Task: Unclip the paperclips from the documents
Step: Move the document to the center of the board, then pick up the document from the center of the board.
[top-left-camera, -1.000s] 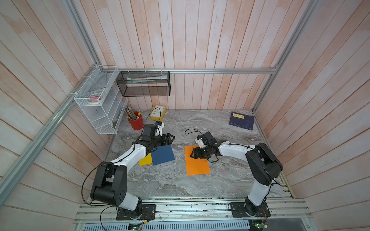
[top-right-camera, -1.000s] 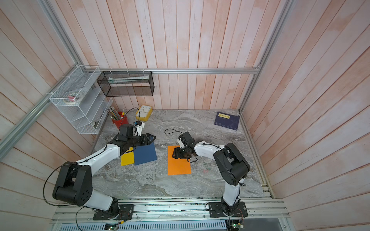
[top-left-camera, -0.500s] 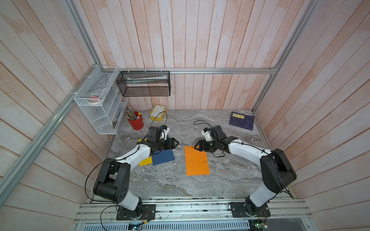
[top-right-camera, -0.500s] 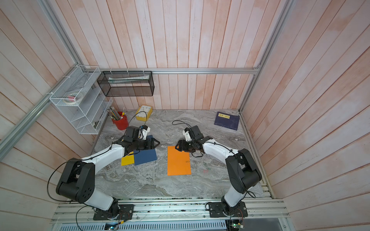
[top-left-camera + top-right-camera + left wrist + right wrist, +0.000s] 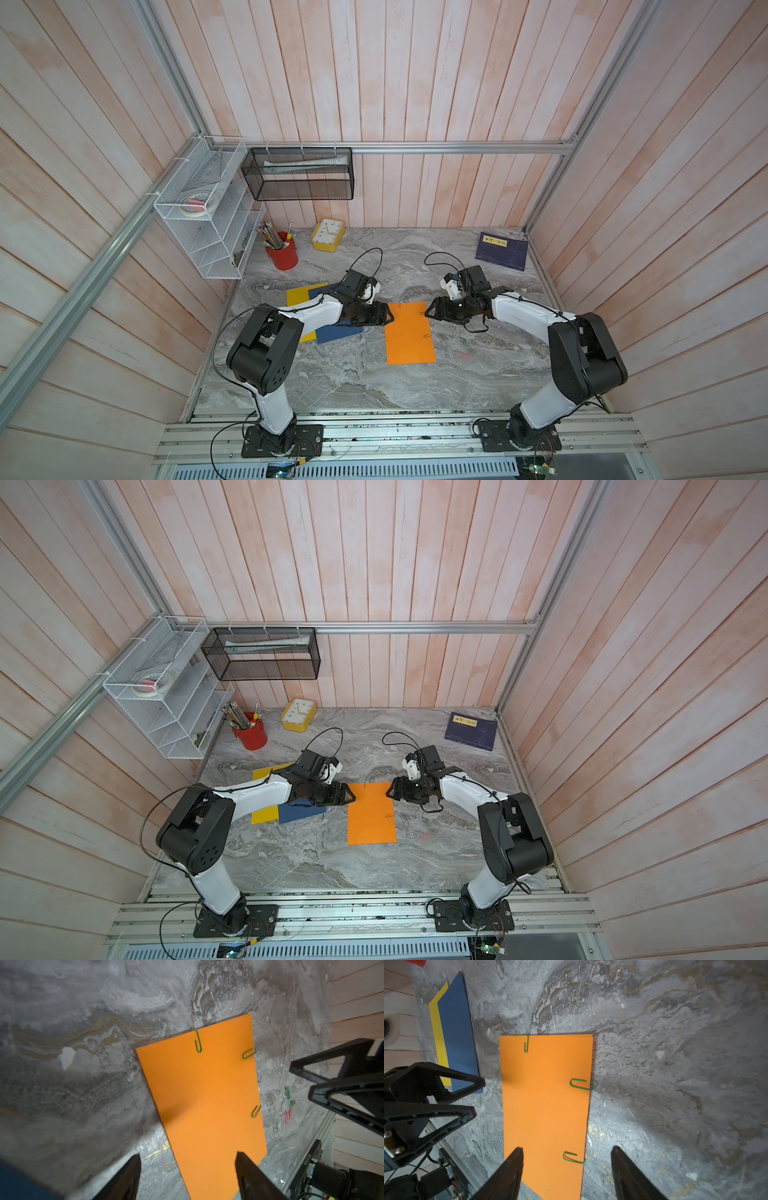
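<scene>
Between left pincer point(image 5: 389, 318) and right pincer point(image 5: 428, 314) lies the orange document point(image 5: 409, 337).

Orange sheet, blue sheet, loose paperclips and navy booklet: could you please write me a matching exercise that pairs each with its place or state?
Things:
1. orange sheet
2. blue sheet
3. loose paperclips
4. navy booklet

Places or states:
A. in the far corner of the table
B. lying on top of the yellow sheet
C. three green clips on its edges
D. scattered on bare table beside the orange sheet

Pairs: 1-C, 2-B, 3-D, 4-A.
</scene>
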Controlling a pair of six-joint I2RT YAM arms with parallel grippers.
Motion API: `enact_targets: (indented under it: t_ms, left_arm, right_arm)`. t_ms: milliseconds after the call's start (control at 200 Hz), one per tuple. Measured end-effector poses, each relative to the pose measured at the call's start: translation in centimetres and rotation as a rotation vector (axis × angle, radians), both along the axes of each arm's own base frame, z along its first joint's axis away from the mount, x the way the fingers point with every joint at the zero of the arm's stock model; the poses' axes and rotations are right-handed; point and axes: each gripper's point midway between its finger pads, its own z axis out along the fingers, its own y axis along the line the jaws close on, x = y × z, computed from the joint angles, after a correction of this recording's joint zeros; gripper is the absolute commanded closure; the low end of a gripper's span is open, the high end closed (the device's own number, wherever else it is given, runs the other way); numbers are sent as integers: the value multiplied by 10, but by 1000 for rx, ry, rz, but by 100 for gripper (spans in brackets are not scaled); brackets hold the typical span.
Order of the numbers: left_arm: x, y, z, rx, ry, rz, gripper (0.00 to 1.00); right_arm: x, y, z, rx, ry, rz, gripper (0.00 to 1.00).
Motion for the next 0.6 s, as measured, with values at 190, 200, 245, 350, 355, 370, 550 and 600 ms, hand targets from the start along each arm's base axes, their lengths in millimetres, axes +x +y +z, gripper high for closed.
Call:
enact_targets:
  t_ms: [190, 200, 245, 350, 355, 370, 550, 600]
  left_arm:
    - [-3, -3, -9, 15, 44, 18, 28]
    - [-3, -4, -9, 15, 45, 19, 29]
    - [-2, -4, -9, 17, 50, 25, 30]
    - [0, -6, -10, 28, 59, 40, 33]
    - [0, -6, -10, 28, 58, 40, 33]
    - [0, -7, -10, 30, 58, 41, 34]
    - [4, -10, -10, 52, 65, 68, 39]
    - [3, -9, -10, 59, 68, 74, 42]
  right_arm:
    - [-4, 1, -9, -4, 32, 7, 31]
    - [-4, 1, -9, -5, 34, 7, 31]
    - [-5, 1, -12, -8, 42, 9, 31]
    - [-8, 3, -19, -16, 65, 16, 31]
    - [-8, 3, -19, -16, 65, 16, 31]
    - [-9, 3, -21, -18, 70, 18, 31]
    - [-17, 8, -30, -33, 101, 41, 32]
    - [-18, 9, -30, -34, 101, 47, 33]
